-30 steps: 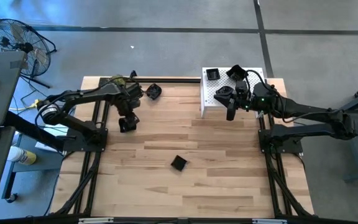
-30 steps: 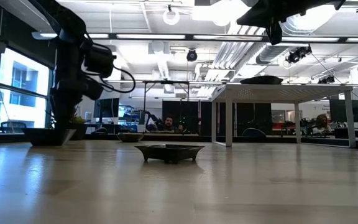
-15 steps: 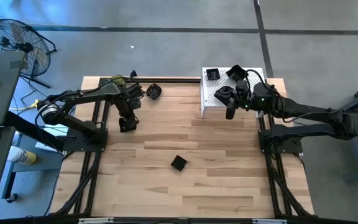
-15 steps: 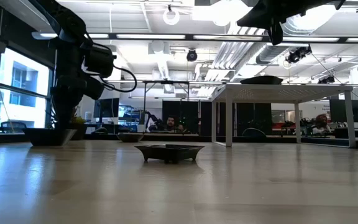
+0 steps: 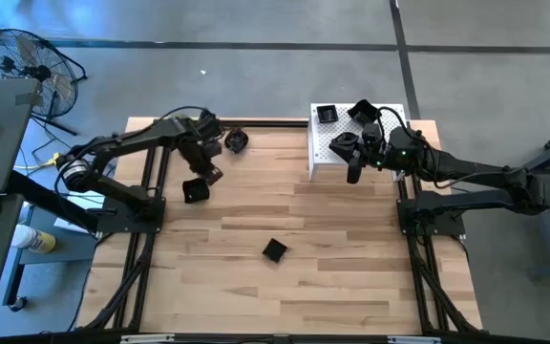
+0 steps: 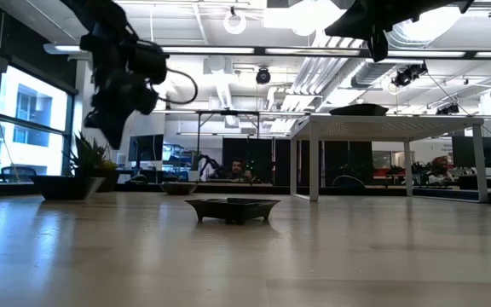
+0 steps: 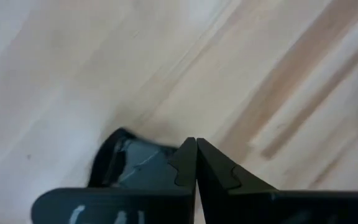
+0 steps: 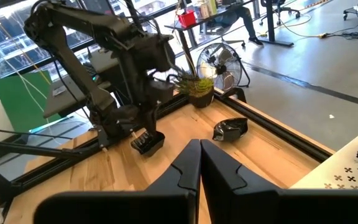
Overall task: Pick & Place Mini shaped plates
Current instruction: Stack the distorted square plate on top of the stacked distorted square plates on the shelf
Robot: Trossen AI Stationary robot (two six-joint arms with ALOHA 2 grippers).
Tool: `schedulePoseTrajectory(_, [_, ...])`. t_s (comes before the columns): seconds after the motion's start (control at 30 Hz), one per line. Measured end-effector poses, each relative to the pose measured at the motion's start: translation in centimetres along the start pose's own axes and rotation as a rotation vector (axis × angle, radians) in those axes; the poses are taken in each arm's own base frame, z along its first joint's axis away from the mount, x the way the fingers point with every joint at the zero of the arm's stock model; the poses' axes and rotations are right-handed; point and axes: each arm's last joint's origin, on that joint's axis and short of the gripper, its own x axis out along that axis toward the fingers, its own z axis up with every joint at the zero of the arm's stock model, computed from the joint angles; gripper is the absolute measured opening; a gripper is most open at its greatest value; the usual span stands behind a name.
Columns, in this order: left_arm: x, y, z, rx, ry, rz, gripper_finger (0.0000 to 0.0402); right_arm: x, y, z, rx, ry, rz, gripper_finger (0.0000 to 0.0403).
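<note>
Left end effector above plate

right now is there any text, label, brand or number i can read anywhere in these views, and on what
None can be read.
Left wrist view: pale marks on the dark body behind the left gripper, too blurred to read.
Mini shaped plates and white perforated stand: no lettering visible.
Room behind the table in the low view: any signs too small to make out.

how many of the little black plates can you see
5: two on the white stand, square and far one; one at the table's far edge; one below the left arm; one mid-table. Others may be hidden.
</note>
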Motion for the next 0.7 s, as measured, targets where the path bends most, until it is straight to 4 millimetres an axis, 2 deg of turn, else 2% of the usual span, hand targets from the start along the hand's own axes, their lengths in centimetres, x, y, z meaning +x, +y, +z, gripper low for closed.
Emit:
schedulePoseTrajectory(0.23, [-1.7, -2.7, 1.3, 0.001, -0.079, -0.058, 0.0000, 0.0, 0.0, 0.0, 0.000, 0.000, 0.000, 0.0003])
schedulePoseTrajectory(0.47, [-1.2, -6.2, 1.7, -0.037, -0.161, -0.131, 0.0000, 0.0, 0.0, 0.0, 0.000, 0.004, 0.008, 0.0003])
schedulePoseTrajectory(0.7, [-0.4, -8.8, 2.7, -0.154, -0.276, -0.168, 0.0000, 0.0, 0.0, -0.1, -0.012, 0.008, 0.009, 0.0006])
